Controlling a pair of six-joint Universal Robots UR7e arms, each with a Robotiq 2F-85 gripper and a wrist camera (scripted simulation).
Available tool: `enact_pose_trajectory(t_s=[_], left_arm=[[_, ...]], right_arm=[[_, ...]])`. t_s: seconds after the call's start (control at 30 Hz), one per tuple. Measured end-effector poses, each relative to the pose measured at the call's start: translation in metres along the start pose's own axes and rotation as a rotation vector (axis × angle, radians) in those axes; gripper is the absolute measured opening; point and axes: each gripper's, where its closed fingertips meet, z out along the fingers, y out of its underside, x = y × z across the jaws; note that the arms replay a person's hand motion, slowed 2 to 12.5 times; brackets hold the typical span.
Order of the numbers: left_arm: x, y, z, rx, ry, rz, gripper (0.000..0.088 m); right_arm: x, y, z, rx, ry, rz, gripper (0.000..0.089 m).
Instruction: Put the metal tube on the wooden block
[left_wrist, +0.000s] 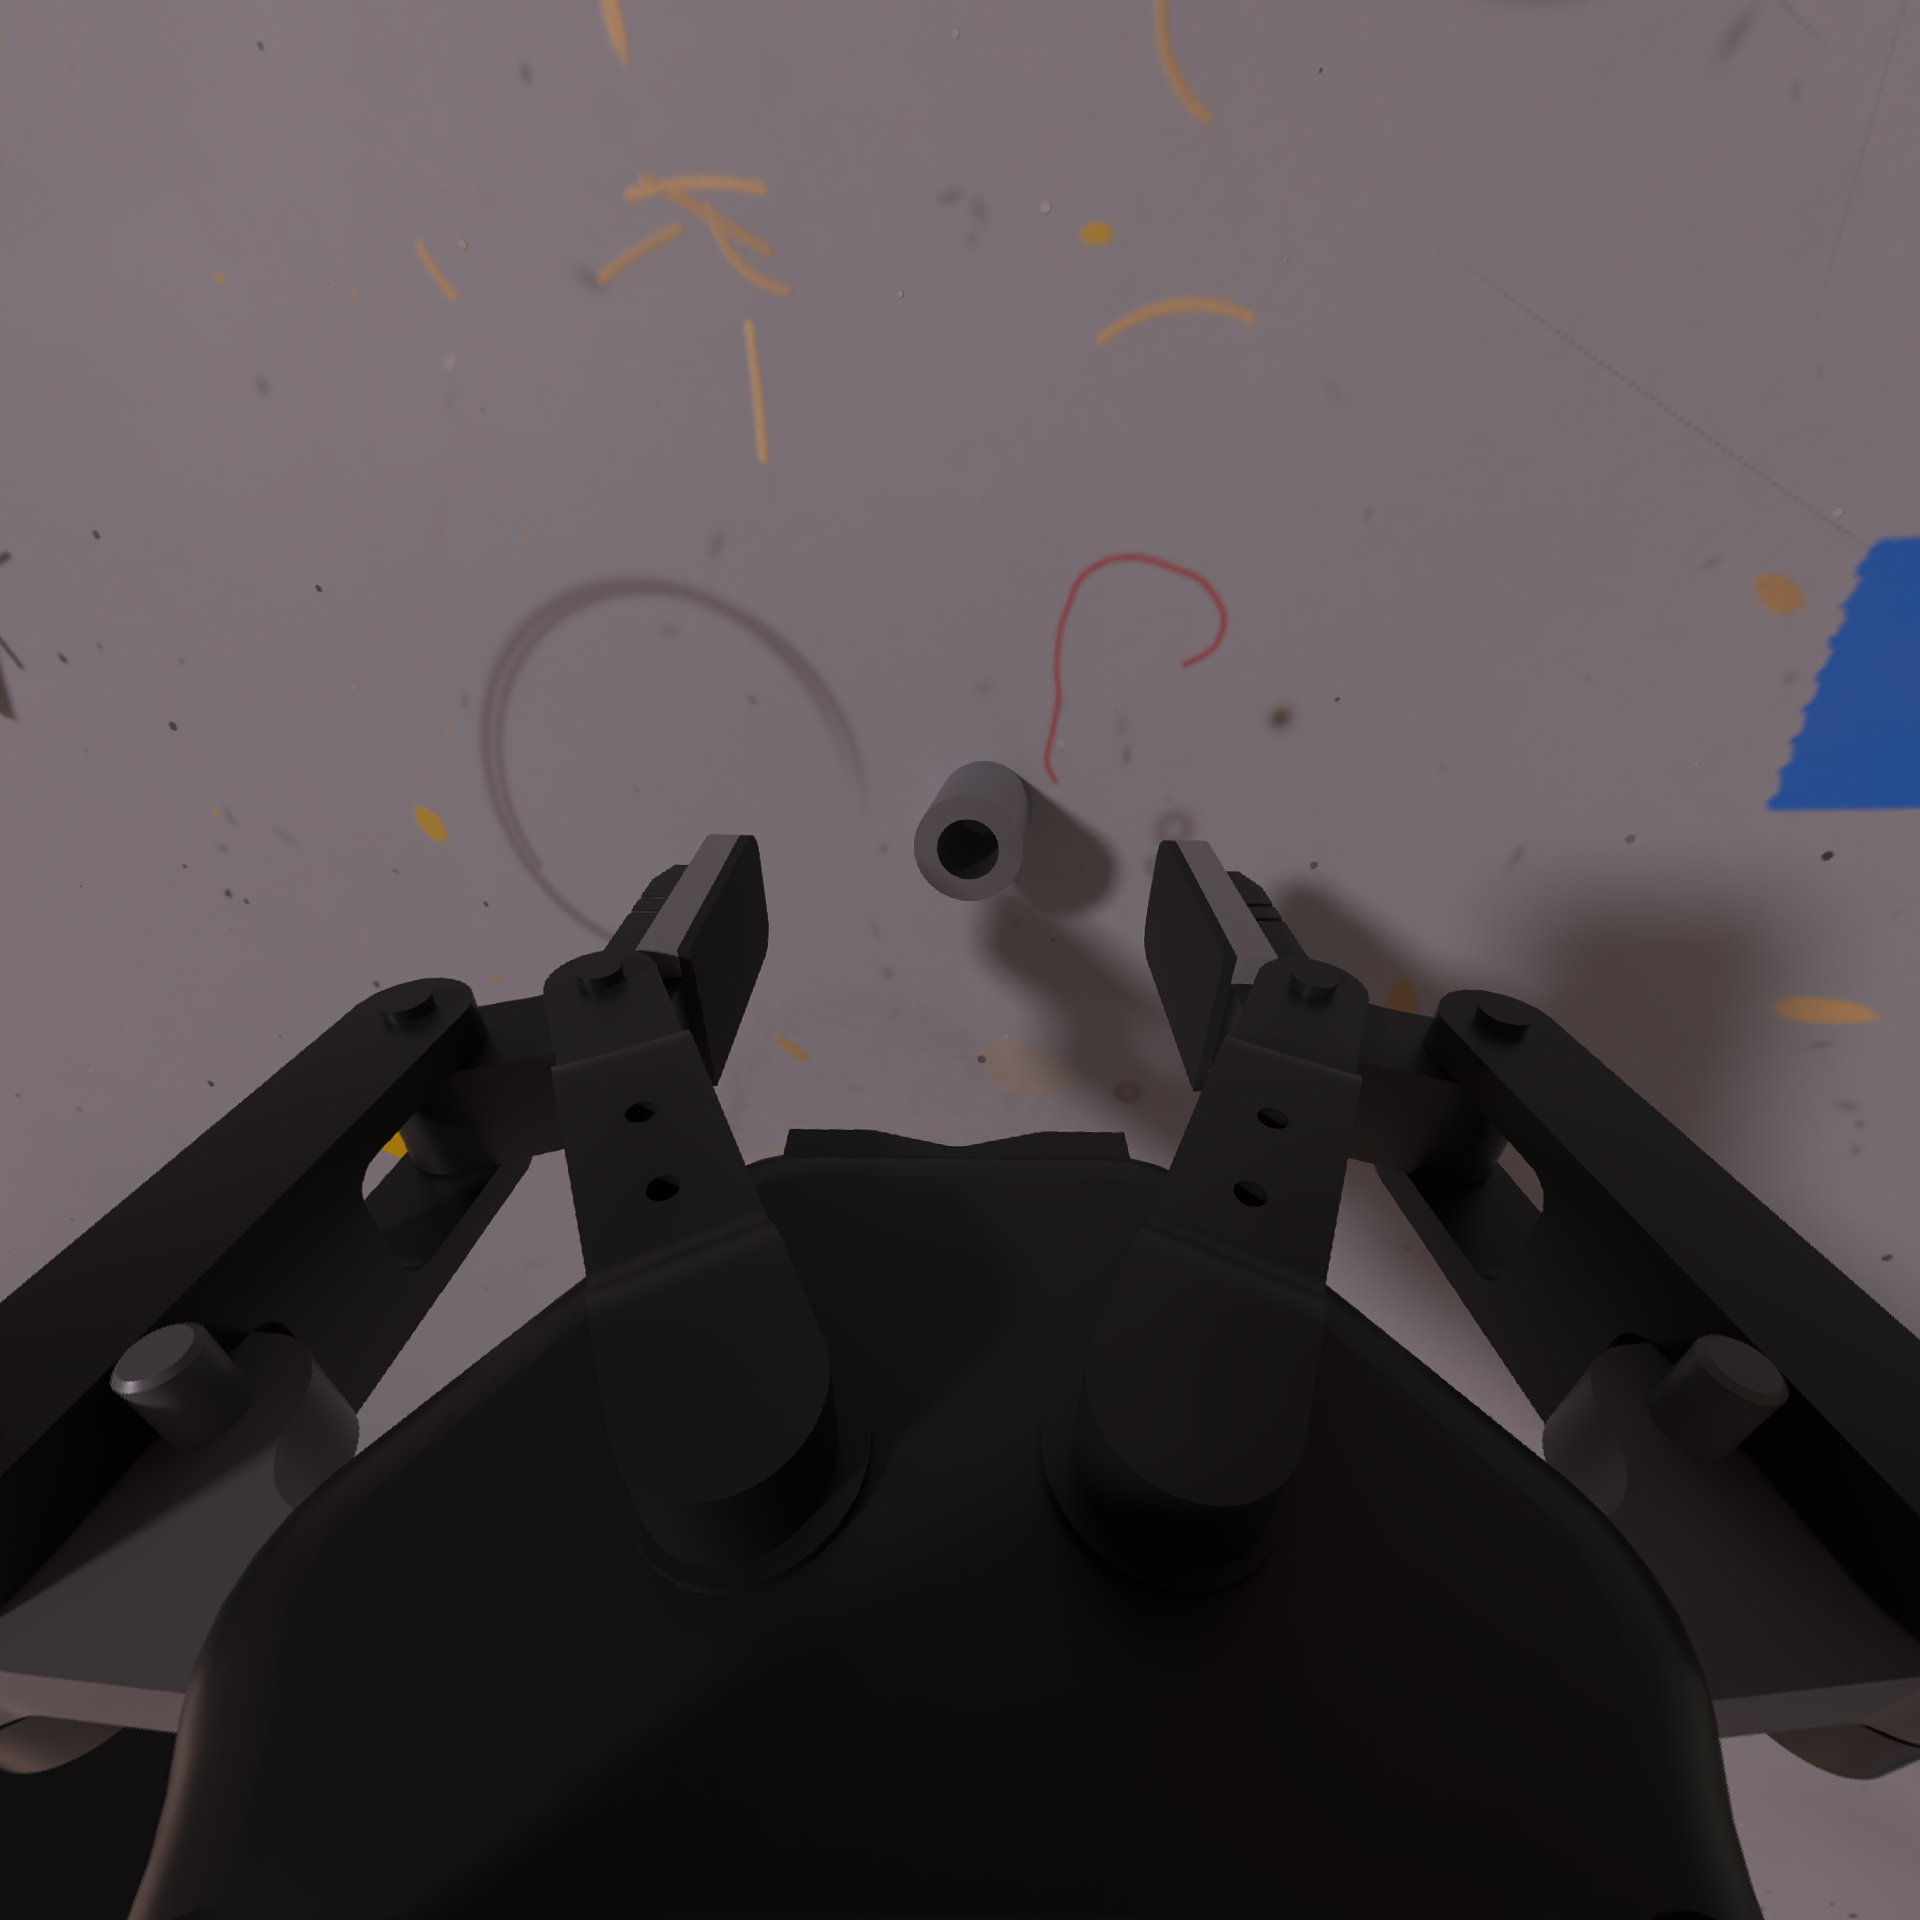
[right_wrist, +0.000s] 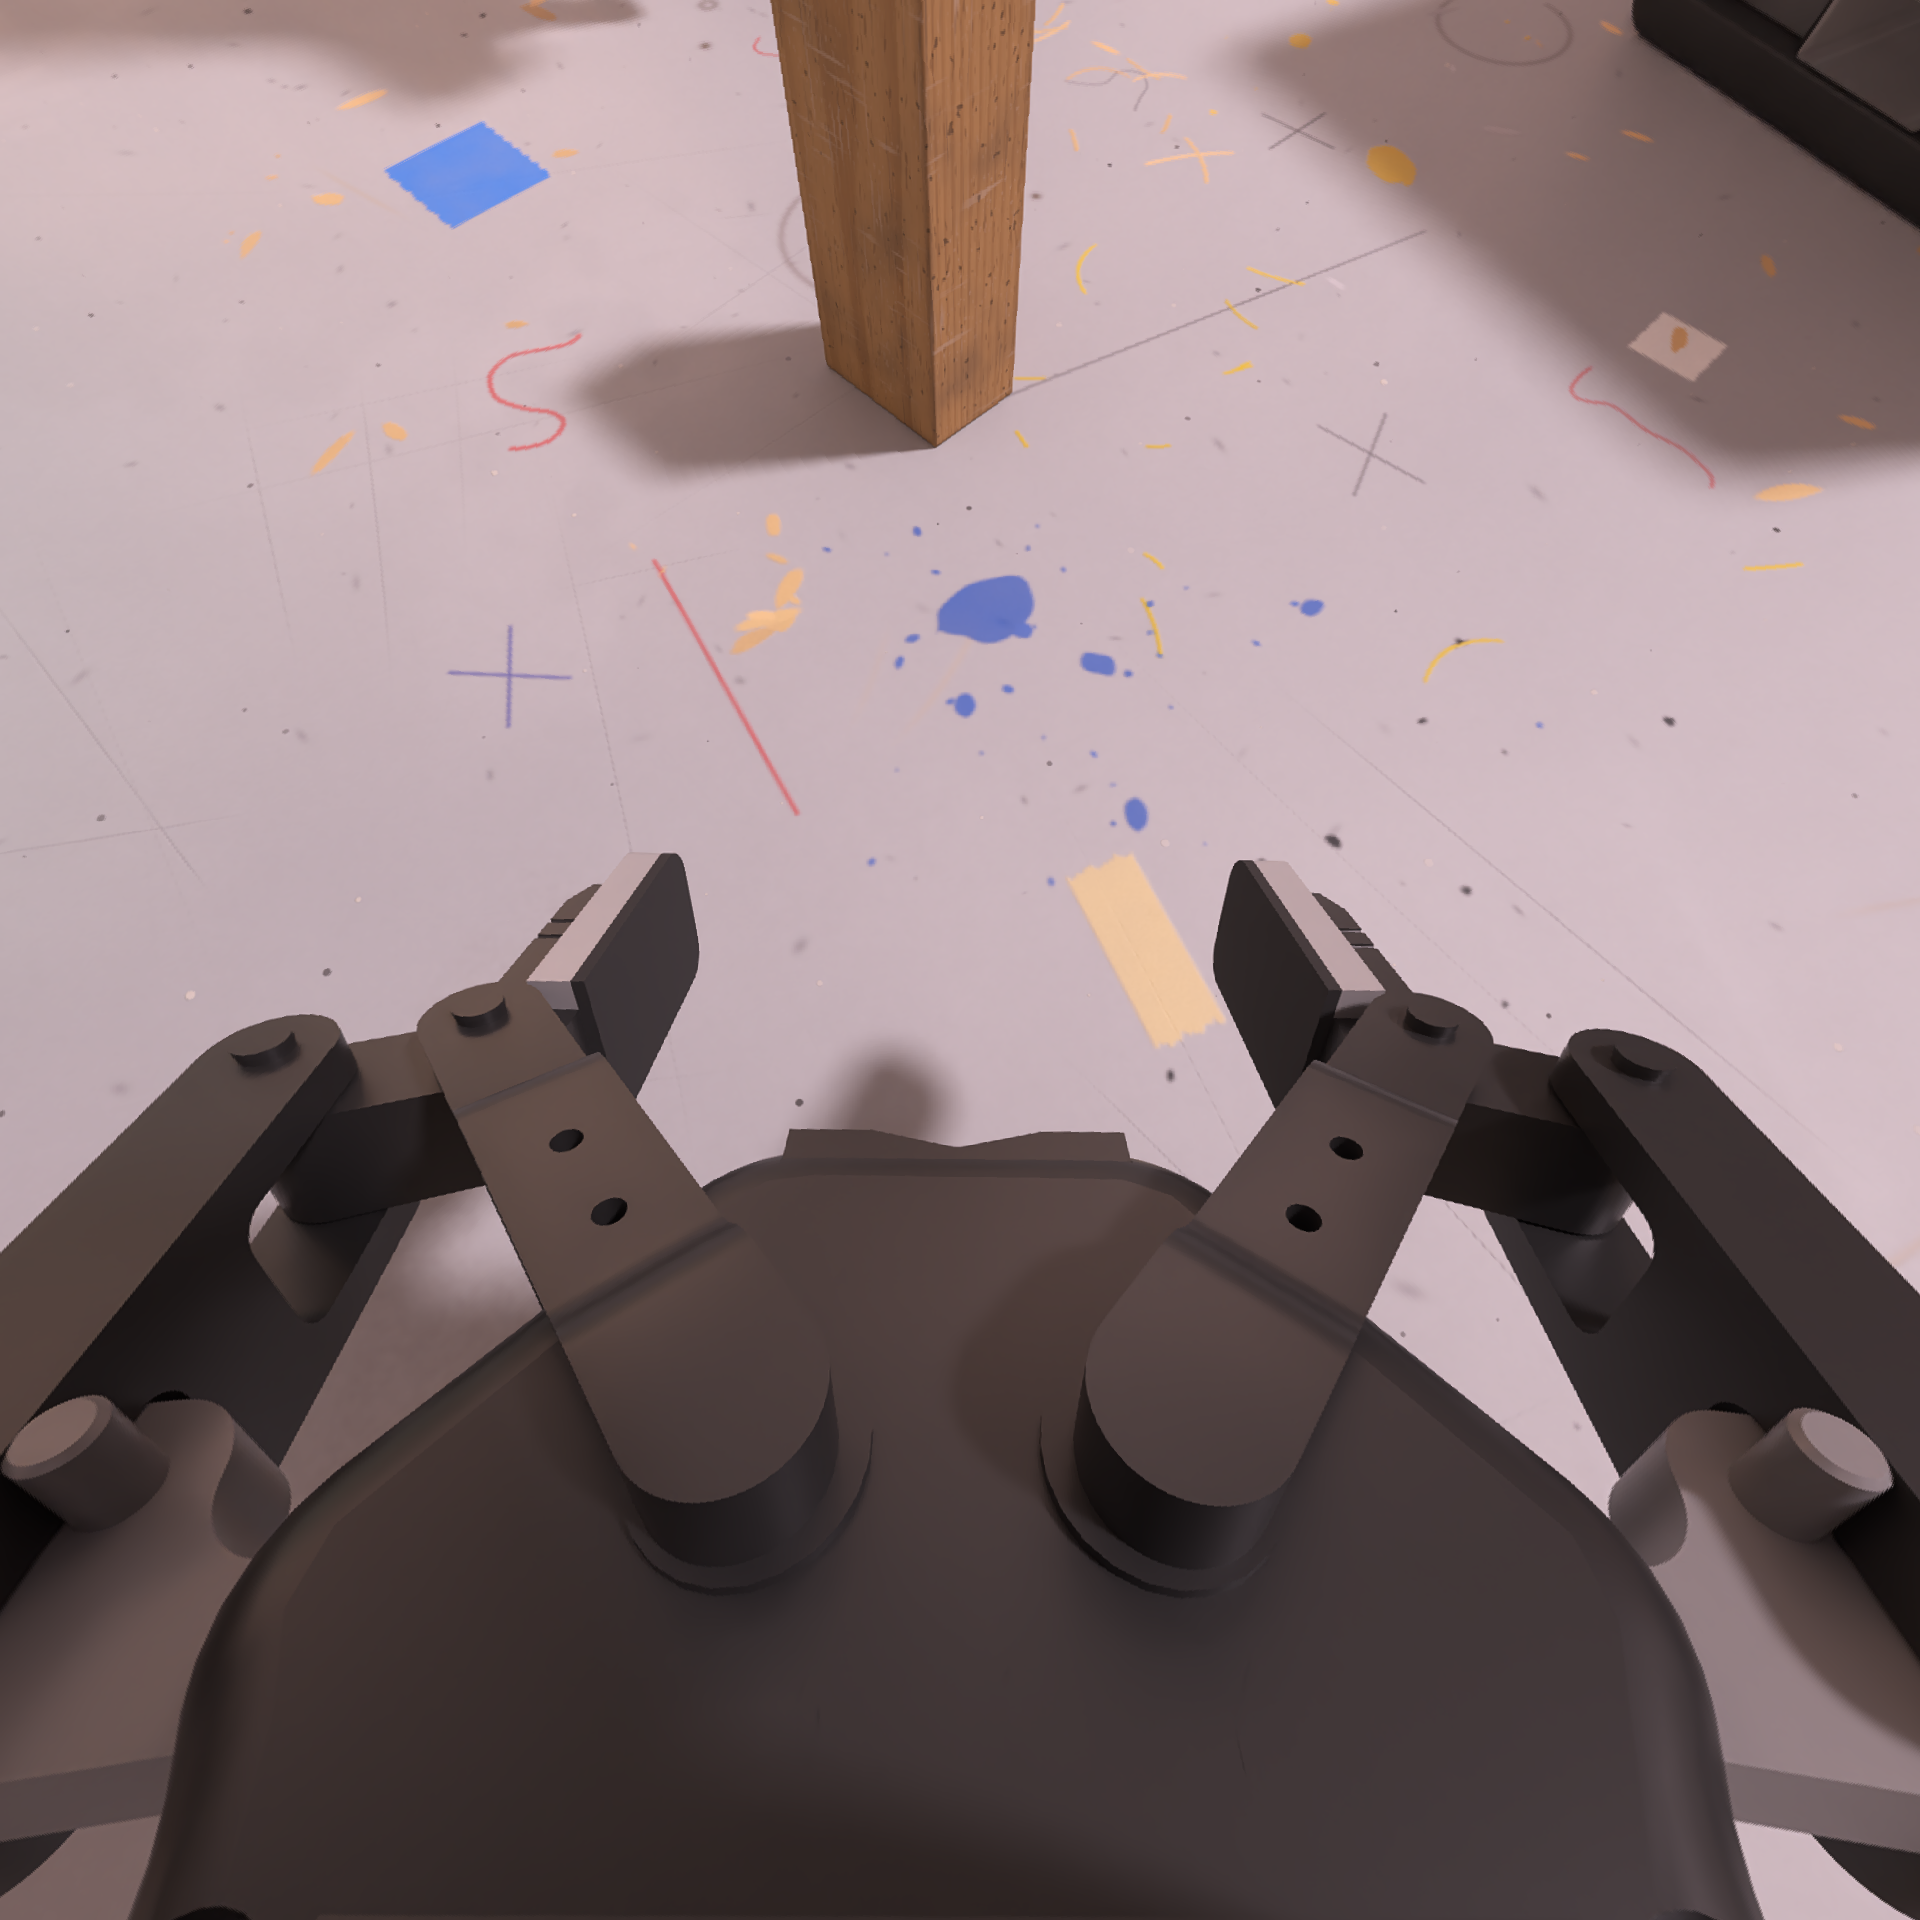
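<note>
Both black pads of the left gripper (left_wrist: 956, 914) are spread wide and empty, pointing steeply down at the speckled grey table (left_wrist: 1455, 364), where the short grey metal tube (left_wrist: 975, 831) stands upright just beyond and between the fingertips, untouched. Only the right wrist view shows the tall, upright wooden block (right_wrist: 909, 208), well ahead of the right gripper (right_wrist: 956, 935), which is angled lower, equally wide and empty.

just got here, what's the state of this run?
Nothing is held yet. The left gripper is open above the table, with the short grey metal tube standing on end on the surface between and just beyond its fingertips, not yet touched. The right gripper is also open and empty, facing the upright wooden block farther off. The tube is not on the block.
</note>
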Motion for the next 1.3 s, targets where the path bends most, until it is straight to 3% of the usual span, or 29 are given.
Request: enact_pose_trajectory(t_s=[1.3], left_arm=[[-0.002, 0.002, 0.022, -0.029, 0.055, 0.001, 0.0442]], right_arm=[[0.004, 0.001, 0.005, -0.021, 0.001, 0.005, 0.0854]])
